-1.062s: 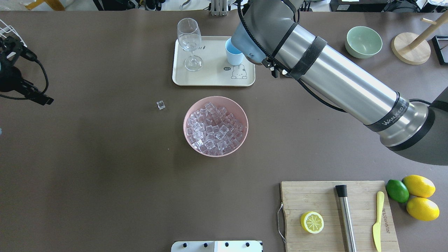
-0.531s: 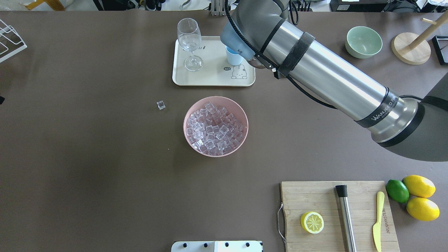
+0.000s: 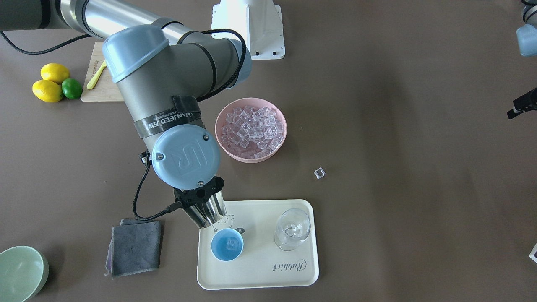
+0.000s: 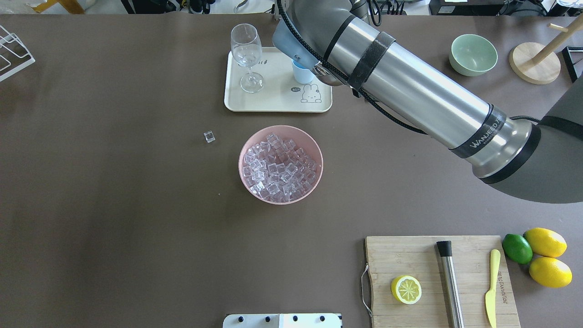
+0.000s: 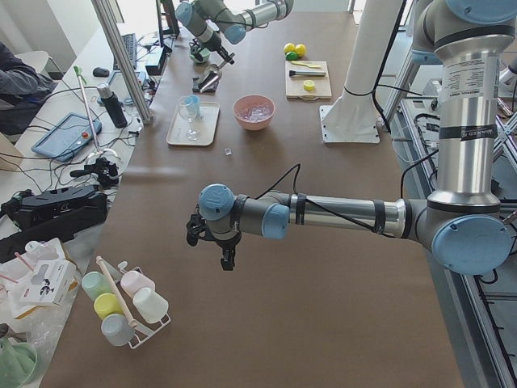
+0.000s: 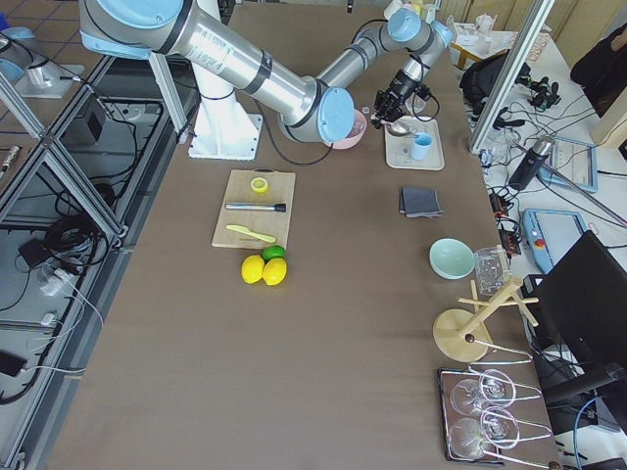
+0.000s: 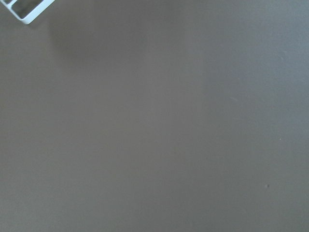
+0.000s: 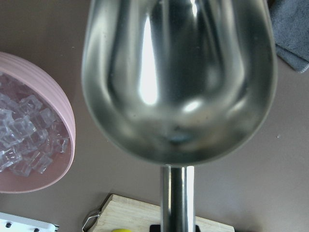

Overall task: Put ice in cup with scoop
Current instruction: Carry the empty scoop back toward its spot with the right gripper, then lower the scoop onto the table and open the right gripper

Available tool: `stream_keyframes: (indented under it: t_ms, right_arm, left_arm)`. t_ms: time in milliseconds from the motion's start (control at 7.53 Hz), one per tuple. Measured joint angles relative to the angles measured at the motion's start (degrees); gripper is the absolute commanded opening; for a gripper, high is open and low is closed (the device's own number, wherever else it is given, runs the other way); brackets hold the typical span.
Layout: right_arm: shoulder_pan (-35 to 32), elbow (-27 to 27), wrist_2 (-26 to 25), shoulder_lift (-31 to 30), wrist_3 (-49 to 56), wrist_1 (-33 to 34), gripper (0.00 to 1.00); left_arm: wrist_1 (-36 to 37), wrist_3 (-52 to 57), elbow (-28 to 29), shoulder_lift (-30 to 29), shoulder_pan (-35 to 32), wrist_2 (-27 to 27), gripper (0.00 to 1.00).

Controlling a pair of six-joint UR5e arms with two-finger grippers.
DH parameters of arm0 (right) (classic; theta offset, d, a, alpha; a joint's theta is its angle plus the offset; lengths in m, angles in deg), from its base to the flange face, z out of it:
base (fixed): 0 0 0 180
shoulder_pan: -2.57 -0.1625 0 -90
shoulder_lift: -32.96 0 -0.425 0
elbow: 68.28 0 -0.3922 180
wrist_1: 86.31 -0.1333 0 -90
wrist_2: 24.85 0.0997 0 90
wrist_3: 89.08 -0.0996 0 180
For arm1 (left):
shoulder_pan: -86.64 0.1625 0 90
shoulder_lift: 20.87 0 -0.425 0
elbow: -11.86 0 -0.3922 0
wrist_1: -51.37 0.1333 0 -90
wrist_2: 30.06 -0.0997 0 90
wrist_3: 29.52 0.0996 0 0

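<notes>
The right gripper (image 3: pixel 198 197) is clamped on the handle of the steel scoop (image 3: pixel 212 212), whose trough looks empty in the right wrist view and hangs tipped down just at the rim of the light-blue cup (image 3: pixel 227 245). The cup stands on the cream tray (image 3: pixel 251 272) near a stemmed wine glass (image 3: pixel 292 228) and holds one ice cube (image 3: pixel 230 243); the rest of the ice (image 3: pixel 251 128) fills the pink bowl (image 3: pixel 251 158), with a stray cube (image 3: pixel 319 173) on the table (image 3: pixel 398 209). The left gripper (image 5: pixel 226 257) hangs over the table well apart from all this, and it is open
</notes>
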State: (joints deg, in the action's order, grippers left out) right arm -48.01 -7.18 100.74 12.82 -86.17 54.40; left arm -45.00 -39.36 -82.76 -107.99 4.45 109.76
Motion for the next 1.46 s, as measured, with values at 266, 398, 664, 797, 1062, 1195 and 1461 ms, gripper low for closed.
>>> stream_keyframes:
  t_ms: [266, 398, 664, 797, 1062, 1195, 1461]
  right_arm:
    - [-0.3, 4.2, -0.3, -2.7, 1.4, -0.3, 0.0]
    - [-1.1, 8.5, -0.3, -5.6, 1.2, -0.5, 0.0]
    - [-2.9, 19.9, -0.8, -13.7, -2.2, -0.5, 0.0]
    - [-3.3, 27.0, -1.8, -19.5, -4.8, -0.5, 0.0]
    - [-3.7, 37.9, -2.9, -30.2, -10.4, -0.7, 0.0]
    - [-3.9, 40.3, -3.0, -34.6, -12.9, -2.6, 0.0]
    - [-4.1, 41.5, -2.6, -43.3, -20.5, -12.9, 0.0]
  left_arm:
    - [2.2, 0.0, -0.5, 1.5, -3.8, 1.1, 0.98]
    - [2.3, 0.0, -1.1, 2.1, -4.6, 1.3, 0.98]
    - [2.5, 0.0, -0.8, 2.4, -4.8, 1.3, 0.98]
    - [2.6, -0.1, -0.6, 2.5, -4.9, 1.3, 0.98]
    - [2.6, -0.1, -0.3, 2.6, -4.9, 1.3, 0.98]
    - [2.6, -0.1, 0.0, 2.6, -4.9, 1.1, 0.98]
    - [2.6, -0.1, 0.8, 2.7, -5.2, 1.1, 0.98]
